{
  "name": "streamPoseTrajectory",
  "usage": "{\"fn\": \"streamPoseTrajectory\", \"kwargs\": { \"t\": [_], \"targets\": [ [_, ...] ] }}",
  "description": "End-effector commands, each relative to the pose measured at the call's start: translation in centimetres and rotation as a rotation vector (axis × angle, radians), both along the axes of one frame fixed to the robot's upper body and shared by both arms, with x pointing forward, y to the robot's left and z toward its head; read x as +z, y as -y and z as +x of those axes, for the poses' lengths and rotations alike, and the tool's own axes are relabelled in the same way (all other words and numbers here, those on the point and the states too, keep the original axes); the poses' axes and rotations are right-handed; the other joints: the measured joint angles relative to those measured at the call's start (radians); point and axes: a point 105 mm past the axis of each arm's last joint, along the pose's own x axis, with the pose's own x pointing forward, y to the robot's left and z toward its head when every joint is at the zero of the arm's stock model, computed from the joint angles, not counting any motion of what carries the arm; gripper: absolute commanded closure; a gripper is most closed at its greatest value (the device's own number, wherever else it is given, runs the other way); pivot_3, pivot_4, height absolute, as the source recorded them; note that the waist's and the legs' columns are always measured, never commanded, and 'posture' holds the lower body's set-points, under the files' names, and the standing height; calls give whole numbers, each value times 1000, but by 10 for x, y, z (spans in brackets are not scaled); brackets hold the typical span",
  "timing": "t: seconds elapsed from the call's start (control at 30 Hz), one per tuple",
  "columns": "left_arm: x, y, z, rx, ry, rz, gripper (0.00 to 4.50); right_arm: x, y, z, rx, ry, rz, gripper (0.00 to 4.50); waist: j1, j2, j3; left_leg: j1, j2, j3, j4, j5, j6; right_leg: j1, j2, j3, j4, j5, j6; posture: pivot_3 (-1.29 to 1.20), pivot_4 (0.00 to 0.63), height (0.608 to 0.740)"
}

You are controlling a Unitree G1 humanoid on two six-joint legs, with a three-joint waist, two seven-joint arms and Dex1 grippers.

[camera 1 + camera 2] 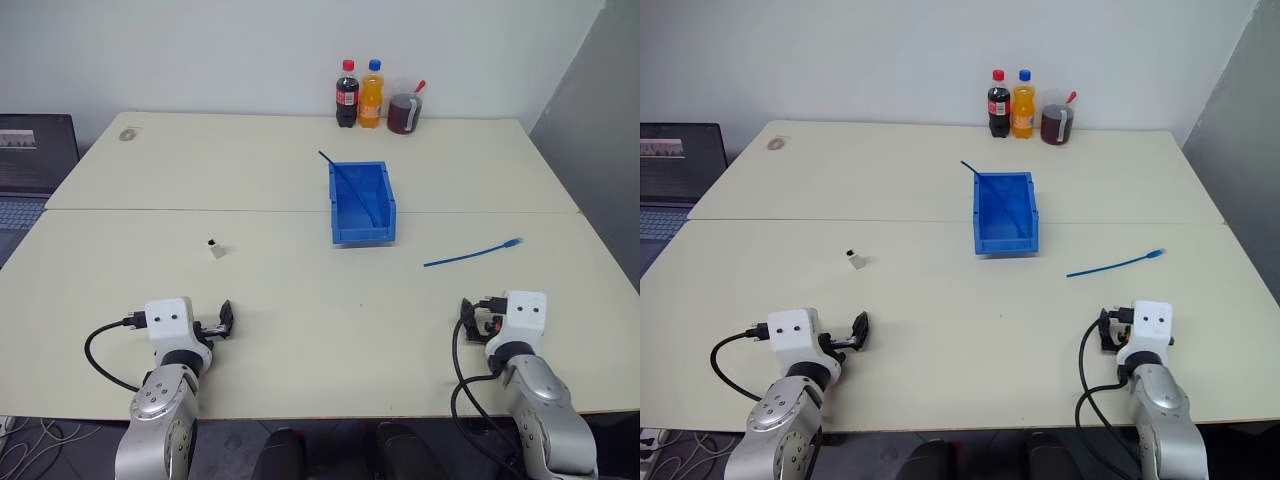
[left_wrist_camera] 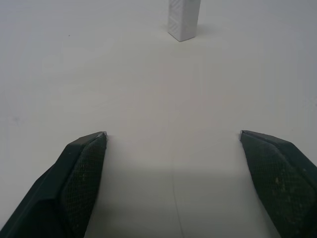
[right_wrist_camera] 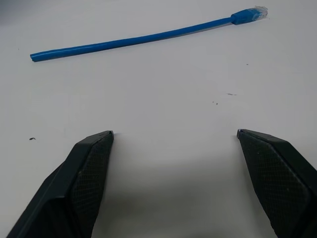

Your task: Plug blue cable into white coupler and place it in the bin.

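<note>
Two pale tables (image 1: 300, 300) pushed together fill the space in front of a white wall, with three drinks (image 1: 375, 98) lined up at the far edge and a laptop (image 1: 35, 160) off to the robot's left. Near the middle sits the bin (image 1: 362, 205), open-topped, with a darker thin cable (image 1: 345, 175) leaning out of it. Toward the right lies the blue cable (image 3: 143, 38), flat on the table, its pale plug at the far end, well apart from the bin. The white coupler (image 2: 183, 20) stands alone on the left side.

Both arms rest low at the near edge. The left gripper (image 2: 173, 136) and the right gripper (image 3: 175, 133) are spread wide with nothing between their fingers.

Nothing looks started yet. I'd guess the next move is reaching forward: right for the cable near its plug, left for the coupler, which is tiny and will need a careful pinch.
</note>
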Motion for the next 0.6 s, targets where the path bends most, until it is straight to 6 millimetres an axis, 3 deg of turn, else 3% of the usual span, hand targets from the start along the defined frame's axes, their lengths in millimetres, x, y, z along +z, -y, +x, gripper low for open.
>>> {"fn": "streamPoseTrajectory", "kwargs": {
  "t": [0.03,0.6],
  "targets": [
    [7,-1,0,-2,27,5,0,16,0,4,-5,68,-22,255,0,0,0,0,0,0,0,0,0,0,0,0,0,0,0,0,150,740],
    [8,-5,-3,31,33,9,0,26,0,6,12,129,-54,255,0,0,0,0,0,0,0,0,0,0,0,0,0,0,0,0,150,740]
  ]
}}
